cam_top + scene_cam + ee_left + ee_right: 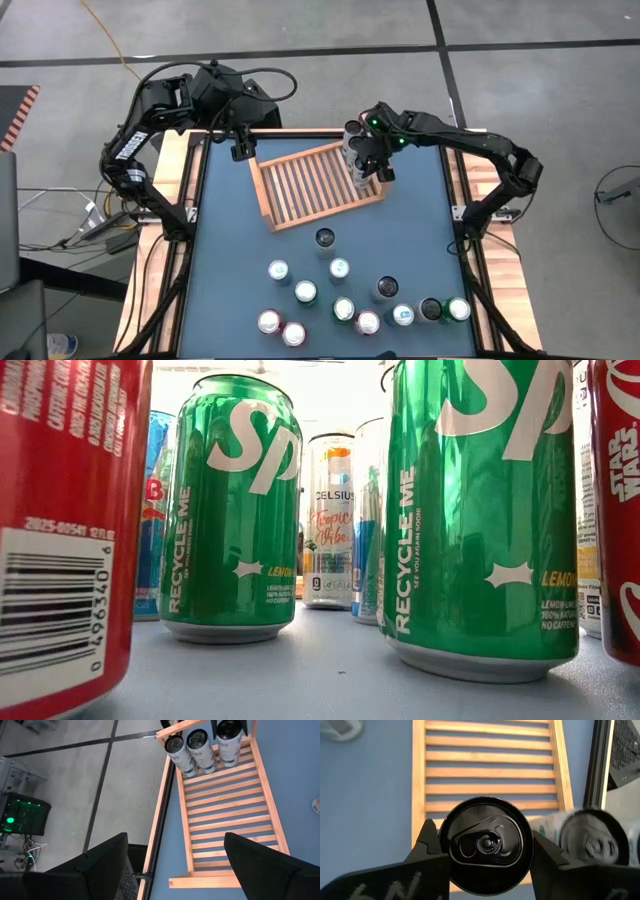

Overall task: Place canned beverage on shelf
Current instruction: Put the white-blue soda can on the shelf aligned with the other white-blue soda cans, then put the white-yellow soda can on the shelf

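Here, high view: the right gripper [366,160] sits at the 3 o'clock end of the shelf [312,187], closed on a can [360,170] that stands upright over the slats; two more cans [351,140] stand just beside it toward 12 o'clock.
High view, other arm: the left gripper [243,146] waits at the shelf's 10 o'clock corner, jaws spread wide and holding nothing; the right arm is plainly the nearer one to the held can.
High view, supply: the loose cans [340,268] stand in a cluster toward 6 o'clock, the nearest one close to the shelf.
Low view: only cans on the table, among them a green can [225,510]; neither gripper nor shelf shows.
Left wrist view: three cans in a row at the shelf's far end, long axes vertical.
Right wrist view: the black can top [487,842] fills the gap between the fingers [427,850], partly opened jaws pressing it from both sides.
Key relation: the can's long axis runs straight along the gripper's line of sight, slats directly beneath, so the release likely needs only a straight-down lowering.
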Controlling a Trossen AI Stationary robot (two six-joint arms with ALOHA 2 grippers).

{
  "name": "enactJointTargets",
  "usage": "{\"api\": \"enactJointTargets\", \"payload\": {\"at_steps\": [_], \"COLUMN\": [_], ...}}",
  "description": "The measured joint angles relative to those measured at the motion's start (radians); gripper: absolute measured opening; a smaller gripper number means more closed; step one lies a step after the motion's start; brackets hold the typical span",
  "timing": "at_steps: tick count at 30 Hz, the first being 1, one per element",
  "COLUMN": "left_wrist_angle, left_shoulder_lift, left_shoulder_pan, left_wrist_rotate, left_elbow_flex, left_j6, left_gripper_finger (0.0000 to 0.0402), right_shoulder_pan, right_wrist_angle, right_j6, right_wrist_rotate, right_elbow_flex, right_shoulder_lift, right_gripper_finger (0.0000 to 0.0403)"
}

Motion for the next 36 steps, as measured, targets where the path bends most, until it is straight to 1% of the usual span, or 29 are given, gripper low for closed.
{"api": "enactJointTargets", "payload": {"at_steps": [4, 10, 13, 15, 17, 19, 20, 22, 27, 36], "left_wrist_angle": [0.000, 0.006, 0.012, 0.012, 0.012, 0.012, 0.012, 0.012, 0.012, 0.011], "left_shoulder_lift": [0.000, 0.000, 0.000, 0.000, 0.000, 0.000, 0.000, 0.000, 0.000, 0.000], "left_shoulder_pan": [0.000, 0.000, 0.000, 0.000, 0.000, 0.000, 0.000, 0.000, 0.000, 0.000], "left_wrist_rotate": [0.000, 0.000, 0.000, -0.001, -0.002, -0.004, -0.004, -0.005, -0.015, -0.018], "left_elbow_flex": [0.000, 0.000, 0.000, 0.000, 0.000, 0.000, 0.000, 0.000, 0.000, 0.000], "left_j6": [0.001, 0.016, 0.016, 0.016, 0.016, 0.016, 0.016, 0.016, 0.017, 0.017], "left_gripper_finger": [0.0318, 0.0318, 0.0318, 0.0318, 0.0318, 0.0318, 0.0318, 0.0318, 0.0318, 0.0318], "right_shoulder_pan": [-0.012, 0.003, 0.018, 0.019, 0.020, 0.017, 0.015, 0.016, 0.017, 0.023], "right_wrist_angle": [0.006, 0.030, 0.048, 0.058, 0.067, 0.062, 0.062, 0.063, 0.045, 0.032], "right_j6": [-0.010, -0.009, -0.009, -0.001, 0.010, 0.023, 0.025, 0.033, 0.039, 0.075], "right_wrist_rotate": [-0.001, -0.015, 0.017, 0.022, 0.025, 0.058, 0.060, 0.091, 0.100, 0.106], "right_elbow_flex": [-0.012, -0.050, -0.064, -0.065, -0.067, -0.071, -0.074, -0.071, -0.070, -0.011], "right_shoulder_lift": [-0.001, -0.007, -0.008, -0.005, -0.003, -0.003, -0.001, -0.003, -0.007, -0.083], "right_gripper_finger": [0.0141, 0.0141, 0.0141, 0.0168, 0.0212, 0.0252, 0.0267, 0.0286, 0.0289, 0.0290]}}
